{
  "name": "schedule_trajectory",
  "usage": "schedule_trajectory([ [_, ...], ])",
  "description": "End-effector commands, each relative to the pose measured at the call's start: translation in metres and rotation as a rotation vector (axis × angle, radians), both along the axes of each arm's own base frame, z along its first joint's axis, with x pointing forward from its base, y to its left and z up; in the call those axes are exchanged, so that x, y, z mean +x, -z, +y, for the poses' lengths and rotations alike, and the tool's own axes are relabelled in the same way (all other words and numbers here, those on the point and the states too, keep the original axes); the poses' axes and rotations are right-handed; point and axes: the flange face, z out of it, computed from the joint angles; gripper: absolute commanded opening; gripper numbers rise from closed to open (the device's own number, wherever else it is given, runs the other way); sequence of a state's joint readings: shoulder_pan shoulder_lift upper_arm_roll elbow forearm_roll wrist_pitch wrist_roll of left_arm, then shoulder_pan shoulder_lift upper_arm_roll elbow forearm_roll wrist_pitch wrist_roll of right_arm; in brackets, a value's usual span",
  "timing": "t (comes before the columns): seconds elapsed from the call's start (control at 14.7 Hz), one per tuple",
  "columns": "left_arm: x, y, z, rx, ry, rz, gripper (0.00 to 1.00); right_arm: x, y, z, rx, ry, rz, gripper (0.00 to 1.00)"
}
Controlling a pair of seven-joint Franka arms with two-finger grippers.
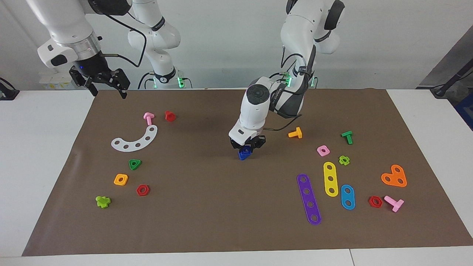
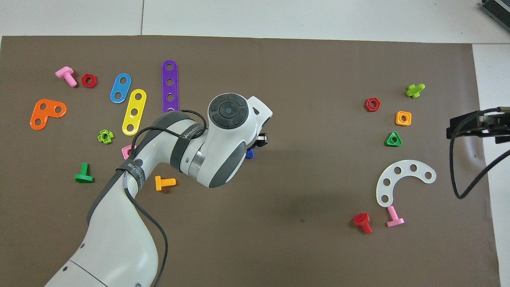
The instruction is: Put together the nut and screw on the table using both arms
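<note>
My left gripper (image 1: 246, 147) is down at the middle of the brown mat (image 1: 207, 214) on the table, shut on a small blue piece (image 1: 243, 153). Its lower end is triangular, like the screw's head, and it sits at or just above the mat. The nut does not show apart from this blue piece. In the overhead view the left wrist covers most of the gripper, and only a blue corner (image 2: 250, 153) sticks out. My right gripper (image 1: 109, 91) hangs open and empty over the mat's edge at the right arm's end, also at the overhead view's edge (image 2: 474, 126), waiting.
Toward the right arm's end lie a white curved strip (image 1: 136, 140), pink screw (image 1: 148, 118), red screw (image 1: 170, 116), green triangular nut (image 1: 135, 164), orange nut (image 1: 121, 179) and red hex nut (image 1: 142, 190). Toward the left arm's end lie coloured strips (image 1: 309, 198), an orange screw (image 1: 295, 133) and a pink nut (image 1: 323, 150).
</note>
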State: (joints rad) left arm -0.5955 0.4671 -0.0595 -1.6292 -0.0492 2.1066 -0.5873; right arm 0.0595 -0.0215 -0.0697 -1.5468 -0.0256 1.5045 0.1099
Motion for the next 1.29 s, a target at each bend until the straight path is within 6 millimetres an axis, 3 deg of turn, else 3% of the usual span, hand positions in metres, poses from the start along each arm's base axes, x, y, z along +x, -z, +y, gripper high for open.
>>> schedule_trajectory([
  [0.0,0.005,-0.016,-0.006,0.005,-0.018,0.034,0.09,-0.005,-0.001,-0.002,0.004,-0.019,0.001,1.00],
  [0.27,0.004,-0.010,-0.006,-0.001,-0.022,0.024,0.09,-0.005,-0.001,-0.002,0.006,-0.019,0.001,1.00],
  [0.54,-0.008,0.015,-0.003,0.009,-0.015,0.025,0.09,-0.005,-0.001,-0.002,0.006,-0.019,0.001,1.00],
  [1.02,-0.012,0.027,0.001,-0.005,-0.019,-0.002,0.13,-0.005,-0.001,-0.002,0.006,-0.019,0.001,1.00],
  [1.22,-0.009,0.022,-0.001,-0.013,-0.022,-0.009,0.70,-0.005,-0.001,-0.002,0.006,-0.019,0.001,1.00],
])
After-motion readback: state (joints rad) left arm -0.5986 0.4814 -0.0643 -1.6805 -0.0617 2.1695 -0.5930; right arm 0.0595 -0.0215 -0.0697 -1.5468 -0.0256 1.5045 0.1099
